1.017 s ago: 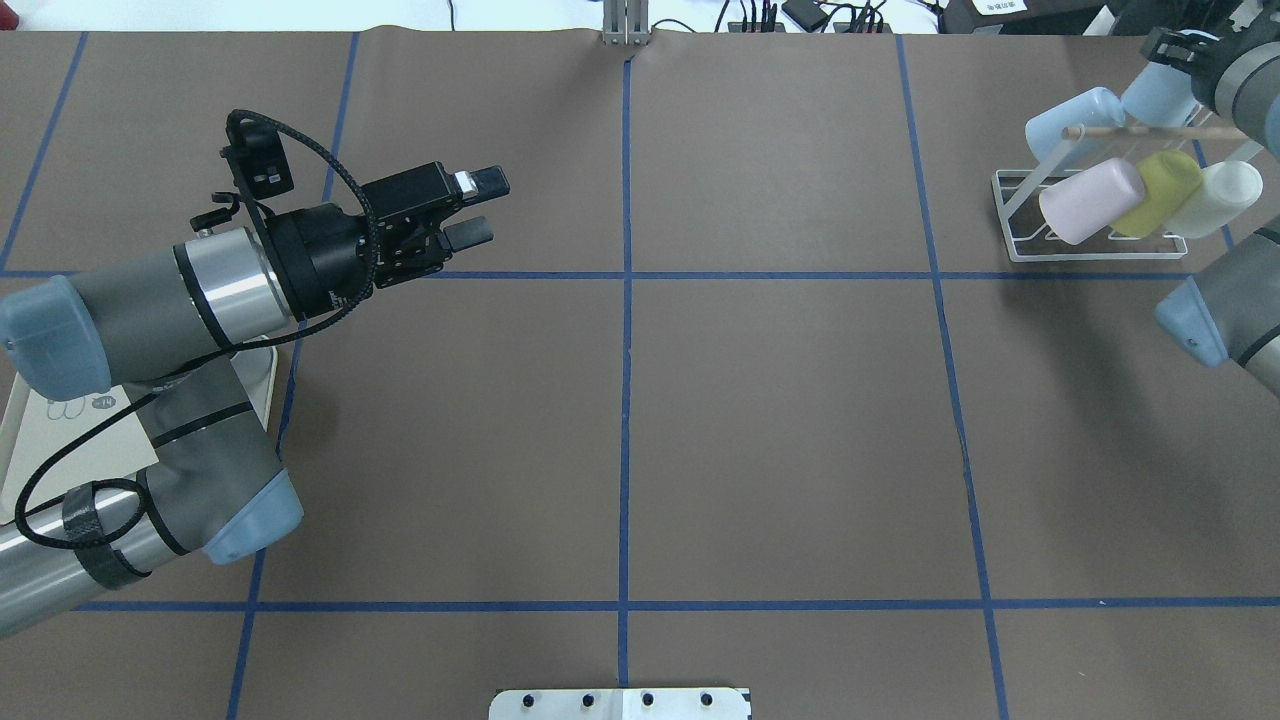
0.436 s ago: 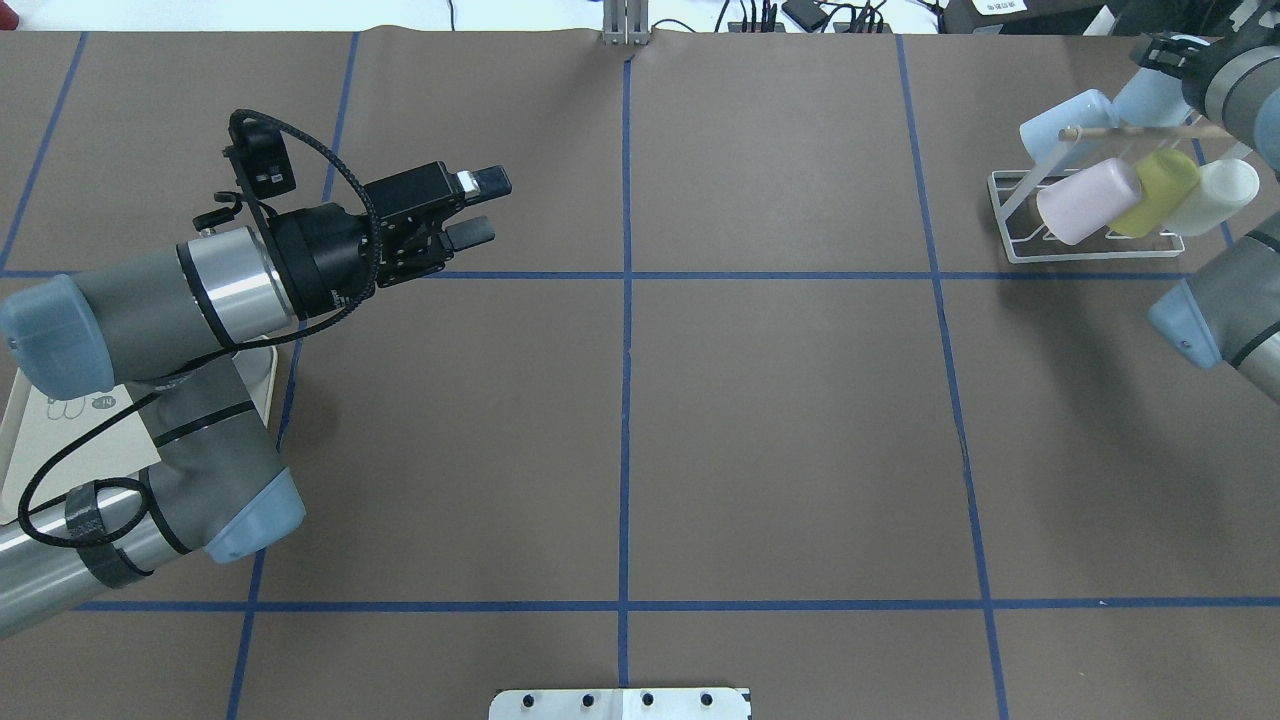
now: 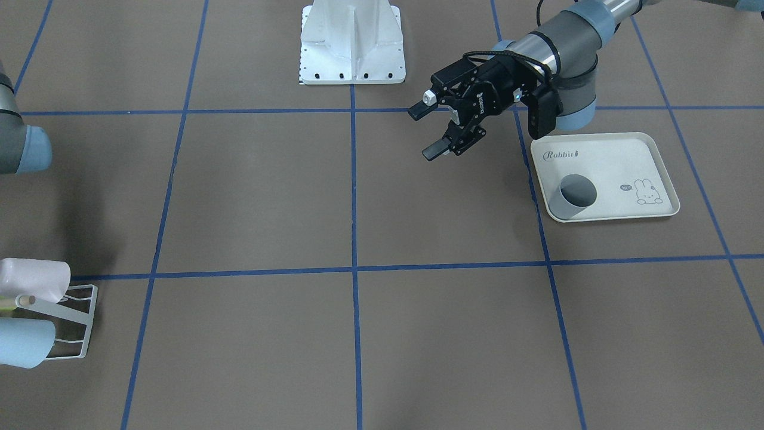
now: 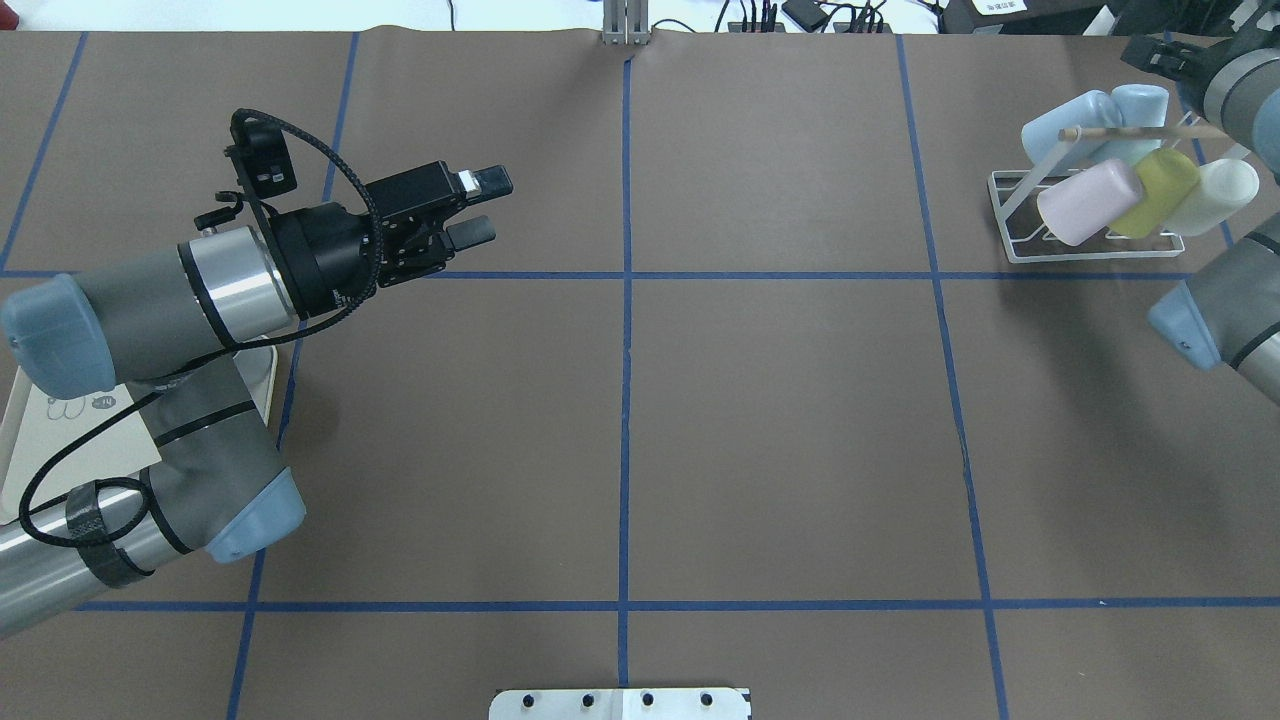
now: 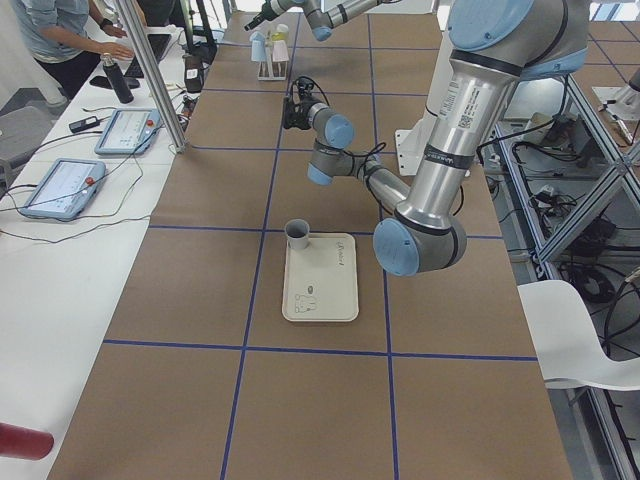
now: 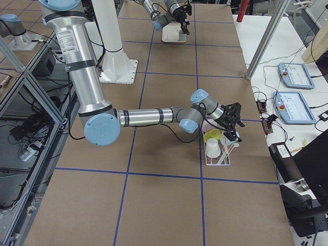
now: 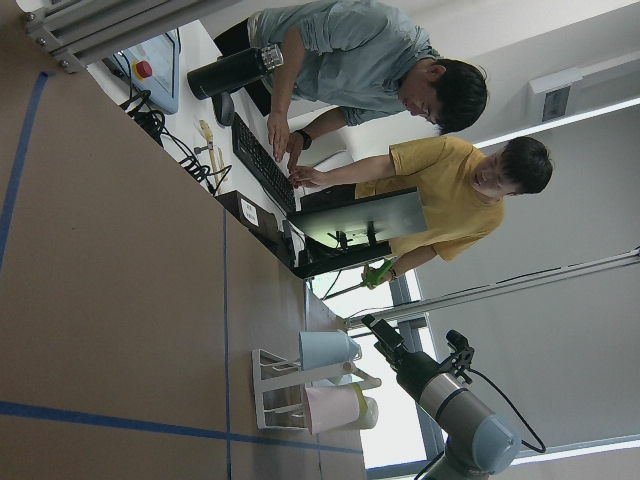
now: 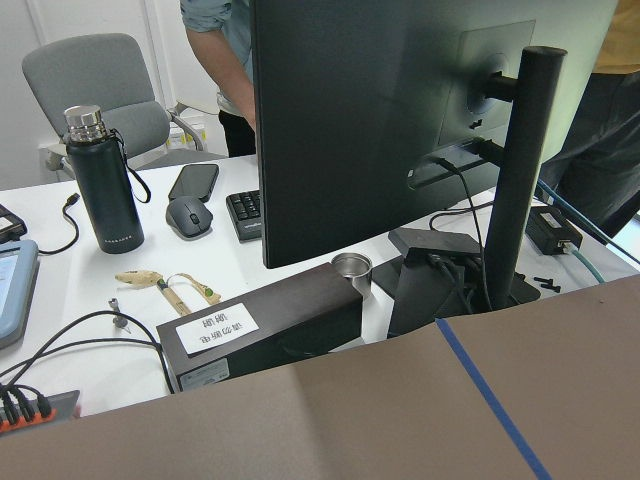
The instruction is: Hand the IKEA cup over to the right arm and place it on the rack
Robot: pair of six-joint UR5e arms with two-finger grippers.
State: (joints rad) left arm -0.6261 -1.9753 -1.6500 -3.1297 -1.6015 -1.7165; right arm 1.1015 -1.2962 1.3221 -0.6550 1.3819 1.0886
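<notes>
Grey cup stood upright, mouth up, in a corner of the cream rabbit tray on the robot's left side of the table. It was not yet handed over, and I judged it the cup for the coming transfer.

Left gripper hung in the air above the table, fingers spread wide, nothing between them. The fingers pointed roughly level toward the table's middle, away from the tray. From it the grey cup lay lower and further to the robot's left. The cup's long axis was vertical, so the claw would have to swing back and tip down to grip it. The left arm was clearly the nearer one; the right arm was well apart, across the table.

At the far right stood the rack with five cups on its prongs:
- pink cup
- yellow-green cup
- white cup
- two pale blue cups, side by side at the back

Right gripper sat just beyond the back pale blue cup, apparently off it. How far it was open could not be told.

Beyond the table edge, people worked at a desk with a monitor.
</notes>
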